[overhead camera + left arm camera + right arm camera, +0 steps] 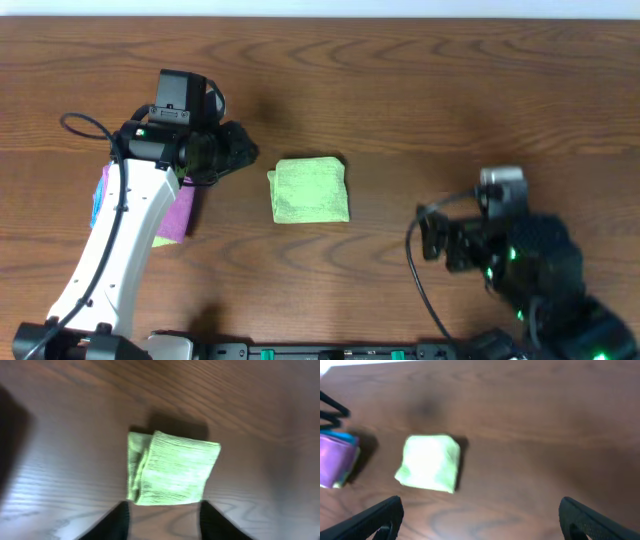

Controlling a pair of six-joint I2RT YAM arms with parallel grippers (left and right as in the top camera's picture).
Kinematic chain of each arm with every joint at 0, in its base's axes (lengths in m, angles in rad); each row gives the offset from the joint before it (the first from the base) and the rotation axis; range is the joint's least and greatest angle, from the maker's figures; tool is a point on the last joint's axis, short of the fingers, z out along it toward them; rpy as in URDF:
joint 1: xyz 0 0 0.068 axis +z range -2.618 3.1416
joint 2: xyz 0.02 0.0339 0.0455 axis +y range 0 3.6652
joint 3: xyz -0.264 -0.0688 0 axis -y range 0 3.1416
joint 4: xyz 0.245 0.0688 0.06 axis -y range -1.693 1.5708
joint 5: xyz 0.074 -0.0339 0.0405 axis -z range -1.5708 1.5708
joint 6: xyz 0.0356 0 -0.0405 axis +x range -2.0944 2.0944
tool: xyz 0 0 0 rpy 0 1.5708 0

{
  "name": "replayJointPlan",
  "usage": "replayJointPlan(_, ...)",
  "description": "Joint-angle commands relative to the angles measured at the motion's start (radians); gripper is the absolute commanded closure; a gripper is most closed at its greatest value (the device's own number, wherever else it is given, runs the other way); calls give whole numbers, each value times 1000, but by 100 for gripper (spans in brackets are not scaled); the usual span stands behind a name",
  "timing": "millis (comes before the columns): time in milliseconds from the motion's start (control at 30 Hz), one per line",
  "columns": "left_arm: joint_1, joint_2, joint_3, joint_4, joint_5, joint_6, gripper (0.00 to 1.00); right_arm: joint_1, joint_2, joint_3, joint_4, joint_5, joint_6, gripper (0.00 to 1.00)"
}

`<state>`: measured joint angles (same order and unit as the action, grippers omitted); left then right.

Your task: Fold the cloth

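Observation:
The lime-green cloth (310, 189) lies folded into a small square on the wooden table, near the middle. It also shows in the left wrist view (170, 468) and in the right wrist view (428, 462). My left gripper (240, 152) is open and empty, just left of the cloth and apart from it; its fingers (162, 522) frame bare table below the cloth's near edge. My right gripper (432, 238) is open wide and empty, well to the right of the cloth; its fingertips (480, 517) show at the frame's lower corners.
A folded pink cloth (178, 212) on a blue one lies at the left, partly under my left arm; it also shows in the right wrist view (337, 459). The table's far edge (320, 18) runs along the top.

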<state>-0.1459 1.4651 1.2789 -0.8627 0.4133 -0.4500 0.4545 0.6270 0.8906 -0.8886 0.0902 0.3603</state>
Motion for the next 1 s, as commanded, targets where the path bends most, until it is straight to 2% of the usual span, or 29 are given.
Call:
replayJointPlan(0, 1, -46, 26, 0, 56, -20, 44, -5, -121, -143, 10, 38, 119, 1)
replayJointPlan(267, 1, -200, 26, 11, 55, -14, 42, -5, -350, -404, 44, 121, 266, 1)
replayJointPlan(467, 1, -332, 25, -70, 49, -7, 45, -5, -362, -531, 84, 230, 338, 1)
replayJointPlan(633, 1, -447, 4, -176, -6, -49, 50, -5, -361, -552, 85, 274, 387, 1)
replayJointPlan(833, 2, -681, -173, -173, -50, -177, 46, -5, -361, -552, 84, 280, 387, 1)
replayJointPlan(967, 2, -812, -350, -90, -28, -251, 40, -5, -361, -552, 84, 279, 387, 1)
